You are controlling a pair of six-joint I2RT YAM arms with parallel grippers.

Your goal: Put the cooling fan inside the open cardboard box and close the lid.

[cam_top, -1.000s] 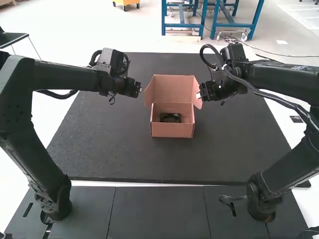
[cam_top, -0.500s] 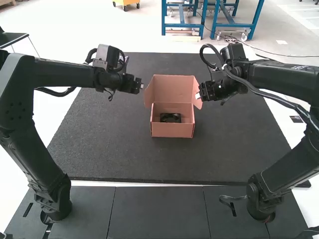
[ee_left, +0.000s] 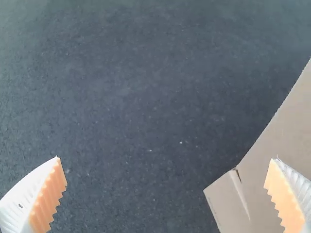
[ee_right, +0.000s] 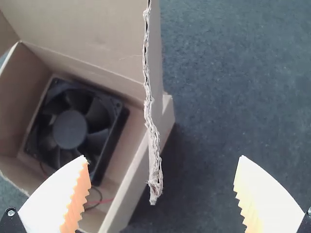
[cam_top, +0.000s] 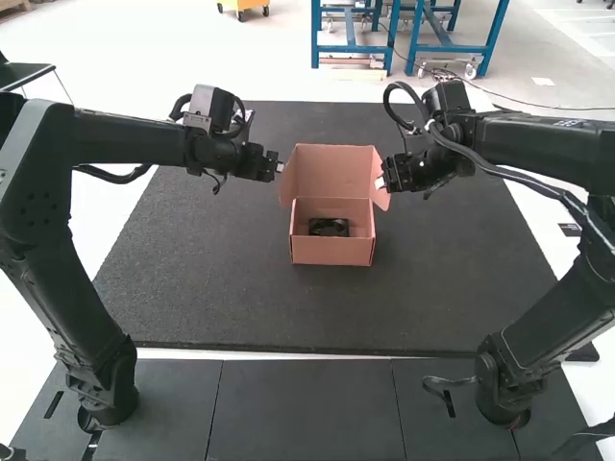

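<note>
Fan point(ee_right: 73, 130) lies flat inside the open cardboard box point(cam_top: 332, 246) on the black mat point(cam_top: 192, 269), lid point(cam_top: 332, 173) upright. I see left gripper point(cam_top: 275, 169) fingers spread beside the lid's left flap point(ee_left: 286, 126), right gripper point(cam_top: 386, 181) fingers spread astride its right flap point(ee_right: 154, 97)

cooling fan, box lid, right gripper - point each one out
cooling fan point(ee_right: 70, 128), right wrist view, on its round hub.
box lid point(cam_top: 332, 173), high view, middle of the upright panel.
right gripper point(cam_top: 387, 181), high view, midway between its fingertips.
</note>
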